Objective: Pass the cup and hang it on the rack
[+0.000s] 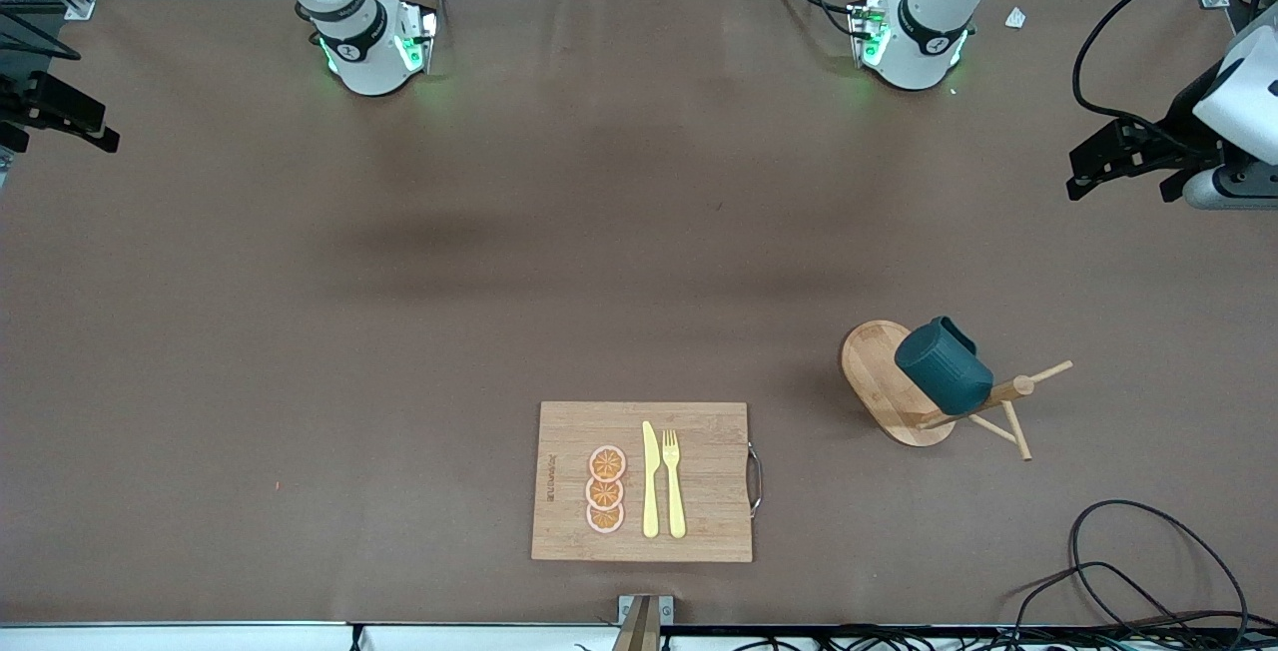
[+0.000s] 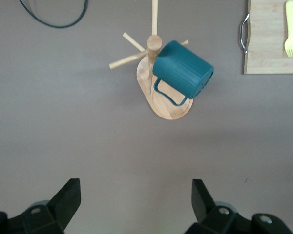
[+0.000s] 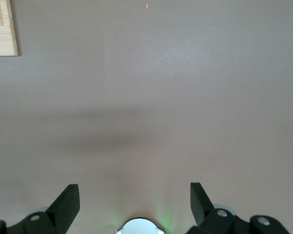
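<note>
The dark teal cup (image 1: pixel 944 368) sits by its mouth over a peg of the light wooden rack (image 1: pixel 874 371), which stands toward the left arm's end of the table. In the left wrist view the cup (image 2: pixel 183 68) tilts off the rack's post (image 2: pixel 154 43) over the oval base. My left gripper (image 2: pixel 136 204) is open and empty, high over bare table, well apart from the rack. My right gripper (image 3: pixel 135 204) is open and empty, high over bare table near its own base. Both grippers show in the front view.
A bamboo cutting board (image 1: pixel 699 431) with a yellow knife, a fork and orange slices lies near the front edge; it also shows in the left wrist view (image 2: pixel 266 44). Black cables (image 1: pixel 1148 571) lie at the front corner near the rack. My dark grippers hover at both table ends.
</note>
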Controlling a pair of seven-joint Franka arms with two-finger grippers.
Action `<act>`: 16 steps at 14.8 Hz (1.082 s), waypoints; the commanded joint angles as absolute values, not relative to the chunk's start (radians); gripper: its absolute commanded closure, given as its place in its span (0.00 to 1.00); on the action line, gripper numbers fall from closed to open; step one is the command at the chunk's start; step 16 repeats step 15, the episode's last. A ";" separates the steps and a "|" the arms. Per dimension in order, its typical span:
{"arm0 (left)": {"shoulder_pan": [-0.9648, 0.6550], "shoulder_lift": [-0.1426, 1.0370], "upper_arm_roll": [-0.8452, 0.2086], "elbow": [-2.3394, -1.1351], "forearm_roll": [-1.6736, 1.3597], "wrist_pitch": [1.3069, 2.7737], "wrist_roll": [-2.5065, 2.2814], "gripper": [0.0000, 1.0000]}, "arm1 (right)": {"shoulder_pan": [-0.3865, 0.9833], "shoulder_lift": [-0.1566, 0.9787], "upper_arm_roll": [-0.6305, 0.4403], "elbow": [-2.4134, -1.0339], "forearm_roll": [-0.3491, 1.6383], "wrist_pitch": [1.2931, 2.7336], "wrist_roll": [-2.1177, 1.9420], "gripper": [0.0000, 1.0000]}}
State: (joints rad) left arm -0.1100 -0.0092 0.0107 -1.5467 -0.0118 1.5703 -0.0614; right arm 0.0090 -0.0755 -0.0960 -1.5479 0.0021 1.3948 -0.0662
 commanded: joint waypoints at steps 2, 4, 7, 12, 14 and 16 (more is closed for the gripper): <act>-0.115 -0.029 0.021 -1.569 0.008 1.597 -0.048 0.00 | 0.008 -0.092 -0.092 -1.559 0.006 1.407 -0.061 0.00; -0.112 -0.025 0.020 -1.560 0.008 1.592 -0.048 0.00 | 0.008 -0.092 -0.092 -1.563 0.005 1.408 -0.061 0.00; -0.112 -0.023 0.020 -1.554 0.008 1.592 -0.048 0.00 | 0.008 -0.092 -0.091 -1.565 0.005 1.413 -0.061 0.00; -0.112 -0.021 0.020 -1.554 0.008 1.591 -0.048 0.00 | 0.008 -0.092 -0.091 -1.565 0.005 1.408 -0.061 0.00; -0.110 -0.021 0.020 -1.554 0.008 1.591 -0.046 0.00 | 0.009 -0.092 -0.091 -1.565 0.006 1.402 -0.061 0.00; -0.109 -0.020 0.020 -1.554 0.008 1.592 -0.046 0.00 | 0.009 -0.094 -0.091 -1.565 0.006 1.402 -0.063 0.00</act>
